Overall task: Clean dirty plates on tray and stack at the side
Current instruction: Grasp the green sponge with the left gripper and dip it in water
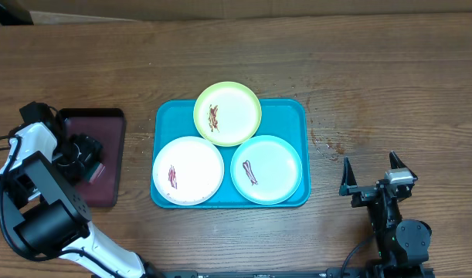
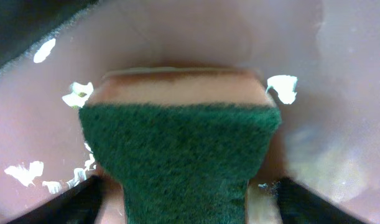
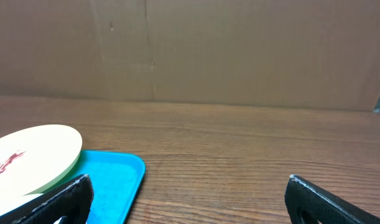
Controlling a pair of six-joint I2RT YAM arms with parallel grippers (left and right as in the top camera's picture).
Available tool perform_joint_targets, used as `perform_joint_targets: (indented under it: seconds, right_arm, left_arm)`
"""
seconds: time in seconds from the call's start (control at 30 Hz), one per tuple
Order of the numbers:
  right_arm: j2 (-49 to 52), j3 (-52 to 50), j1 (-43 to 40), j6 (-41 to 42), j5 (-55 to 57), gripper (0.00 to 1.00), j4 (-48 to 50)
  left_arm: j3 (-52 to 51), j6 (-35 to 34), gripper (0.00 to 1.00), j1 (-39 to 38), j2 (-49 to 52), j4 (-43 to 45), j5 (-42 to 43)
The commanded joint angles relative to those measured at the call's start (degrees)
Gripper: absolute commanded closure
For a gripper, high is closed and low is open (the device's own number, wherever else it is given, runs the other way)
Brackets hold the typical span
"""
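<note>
Nine o'clock: left tool (image 1: 86, 151) straddles a green sponge (image 2: 177, 162), grip I cannot tell. Four o'clock: right tool (image 1: 368, 162) stands wide apart. Centre tray (image 1: 296, 113) holds three streaked plates (image 1: 227, 113).

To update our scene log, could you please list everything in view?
blue tray: 1, turquoise, table centre
plates: 3, yellow-green, white, mint, each red-streaked, on the blue tray
maroon tray: 1, dark maroon, table left
sponge: 1, green pad over tan, on the maroon tray
table: 1, brown wood
left tool: 1, black, straddling the sponge
right tool: 1, black, open, empty, right of the blue tray
</note>
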Motion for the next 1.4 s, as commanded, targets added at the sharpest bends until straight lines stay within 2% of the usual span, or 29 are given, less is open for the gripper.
perform_joint_targets:
  seconds: [0.0, 0.07, 0.17, 0.23, 0.4, 0.43, 0.47, 0.5, 0.53, 1.03, 1.1, 1.13, 1.23, 1.27, 1.37]
  right_arm:
    - [-0.31, -0.59, 0.26, -0.2, -0.28, 0.0, 0.35]
    - [-0.31, -0.59, 0.26, -0.2, -0.28, 0.0, 0.35]
    - [-0.31, -0.59, 0.26, -0.17, -0.26, 0.0, 0.35]
    - [-0.31, -0.59, 0.26, -0.2, -0.28, 0.0, 0.35]
    - [-0.31, -0.59, 0.26, -0.2, -0.28, 0.0, 0.35]
    - [-0.31, -0.59, 0.26, -0.2, -0.28, 0.0, 0.35]
    - [-0.31, -0.59, 0.26, -0.17, -0.28, 0.0, 0.35]
    - [-0.31, -0.59, 0.26, -0.17, -0.28, 0.0, 0.35]
    - [-0.31, -0.59, 0.26, -0.17, -0.28, 0.0, 0.35]
    - [-0.31, -0.59, 0.26, -0.2, -0.28, 0.0, 0.35]
    - [-0.31, -0.59, 0.26, -0.2, -0.28, 0.0, 0.35]
    - [-0.31, -0.59, 0.26, -0.2, -0.28, 0.0, 0.35]
    - [-0.31, -0.59, 0.26, -0.17, -0.28, 0.0, 0.35]
    - [-0.31, -0.59, 0.26, -0.2, -0.28, 0.0, 0.35]
    - [-0.31, -0.59, 0.26, -0.17, -0.28, 0.0, 0.35]
  left_arm:
    - [0.44, 0.26, 0.41, 0.28, 2.03, 0.44, -0.2]
    - [0.44, 0.31, 0.68, 0.28, 2.03, 0.37, -0.22]
    - [0.44, 0.28, 0.91, 0.28, 2.03, 0.35, -0.22]
    - [0.44, 0.28, 0.94, 0.28, 2.03, 0.35, -0.2]
    - [0.44, 0.28, 0.94, 0.28, 2.03, 0.33, -0.2]
    - [0.42, 0.28, 0.89, 0.28, 2.03, 0.33, -0.22]
    - [0.42, 0.31, 0.7, 0.28, 2.03, 0.33, -0.22]
    - [0.44, 0.28, 0.41, 0.28, 2.03, 0.37, -0.22]
    - [0.44, 0.28, 0.0, 0.28, 2.03, 0.48, -0.24]
    - [0.44, 0.31, 0.0, 0.28, 2.03, 4.74, -7.89]
    - [0.44, 0.31, 0.24, 0.28, 2.03, 4.7, -7.89]
    - [0.44, 0.31, 0.44, 0.28, 2.03, 4.68, -7.87]
    - [0.44, 0.28, 0.89, 0.28, 2.03, 4.57, -7.72]
    - [0.44, 0.28, 0.96, 0.28, 2.03, 4.37, -7.69]
    - [0.44, 0.28, 0.96, 0.28, 2.03, 3.34, -7.72]
